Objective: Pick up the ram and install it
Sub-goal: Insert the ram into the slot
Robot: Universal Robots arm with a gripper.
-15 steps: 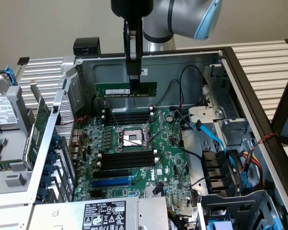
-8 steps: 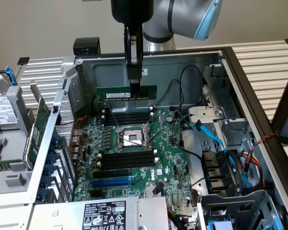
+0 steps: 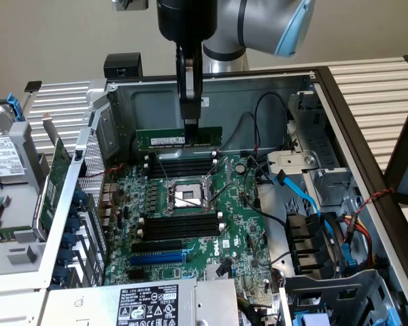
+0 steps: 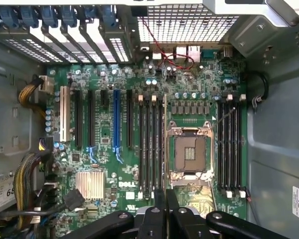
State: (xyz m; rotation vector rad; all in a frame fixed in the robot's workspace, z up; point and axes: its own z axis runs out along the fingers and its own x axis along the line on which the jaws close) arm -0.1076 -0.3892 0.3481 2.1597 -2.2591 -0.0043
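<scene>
The hand (image 3: 190, 125) is closed narrowly on the ram (image 3: 160, 139), pinching its upper edge near the middle, so the green stick hangs level on its long edge with the white label facing the exterior view. The landmark is the processor socket (image 3: 189, 197) in the middle of the motherboard (image 3: 241, 238). The ram hangs above the bank of black memory slots (image 3: 183, 165) on the socket's near side, towards the blue slot. It runs parallel to those slots and appears clear of them. In the wrist view the ram (image 4: 165, 129) shows edge-on as a thin line just beside the socket (image 4: 190, 154), running out from the hand (image 4: 165, 199). A second slot bank (image 3: 180, 224) lies on the socket's far side.
</scene>
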